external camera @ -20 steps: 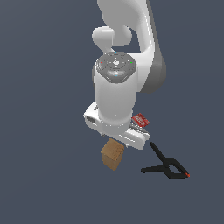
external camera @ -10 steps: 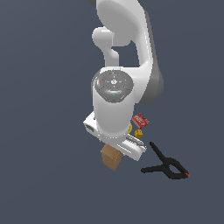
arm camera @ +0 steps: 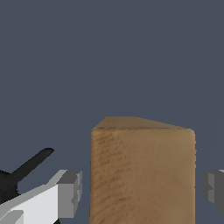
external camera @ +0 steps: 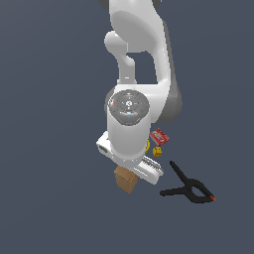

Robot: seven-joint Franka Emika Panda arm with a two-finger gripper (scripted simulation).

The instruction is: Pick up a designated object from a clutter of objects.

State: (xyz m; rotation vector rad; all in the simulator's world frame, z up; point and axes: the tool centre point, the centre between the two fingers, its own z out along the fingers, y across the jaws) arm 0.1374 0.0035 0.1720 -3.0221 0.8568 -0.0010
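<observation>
- Your pincer (arm camera: 140, 188) stands apart, one finger (arm camera: 70, 192) on each side of the box (arm camera: 142, 175), with a clear gap between each pad and the box face. Nothing is clamped yet.
- In the wrist view the gaps look uneven: the box sits closer to one finger than to the other. I judge that closing from here could let the nearer pad touch first and shove or twist the box before the other pad arrives.
- The box is tall and narrow, so a one-sided push could tip it, or leave you gripping it skewed.
- How far down the box the pads reach is not shown. If they sit only near the top, a lift could let it slip out.
- In the exterior view the arm's white body hides most of the pincer. Only the lower part of the box (external camera: 126, 179) shows beneath it, on the dark surface (external camera: 49, 198).
- The clamp (external camera: 187, 187) lies to the exterior view's right of the box, apart from it. One dark handle of the clamp (arm camera: 26, 168) shows in the wrist view beside a finger, so a sideways correction that way risks a knock.
- The red-and-white packet (external camera: 159, 136) and a small yellow cube (external camera: 157, 152) lie farther off, on the exterior view's right of the arm, clear of the box.
- The box itself stands upright between your fingers; centre on it before closing.
</observation>
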